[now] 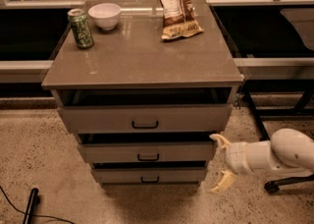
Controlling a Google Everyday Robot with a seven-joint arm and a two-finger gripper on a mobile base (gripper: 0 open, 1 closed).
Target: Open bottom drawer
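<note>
A grey-brown desk (147,56) stands on a speckled floor (44,154), with three drawers stacked in its front. The bottom drawer (122,174) is the lowest and shallowest of them, sitting just above the floor, and its small black handle (149,180) is at the middle of its flat front. Above it is the middle drawer (113,153) and then the taller top drawer (98,118), each with a dark gap along its upper edge. The widest gap is over the top drawer. Whether the bottom drawer is fully shut or slightly out cannot be told. The claw (221,162) hangs to the right of the drawers, near the desk's front right corner, at a height between the middle and bottom drawers. Its two pale fingers (219,141) are spread wide apart, one above the other, and hold nothing. The upper one is just beside the right end of the middle drawer front, and the lower one hangs near the floor, to the right of the bottom drawer. The claw is well apart from the bottom drawer's handle. The white arm (274,156) reaches in from the right edge. On the desk top, a green can (81,28) stands upright at the back left, a white bowl (104,15) sits just behind and to its right, and a snack bag (175,6) lies at the back right. A black object with a cable (31,204) lies on the floor at the lower left.
</note>
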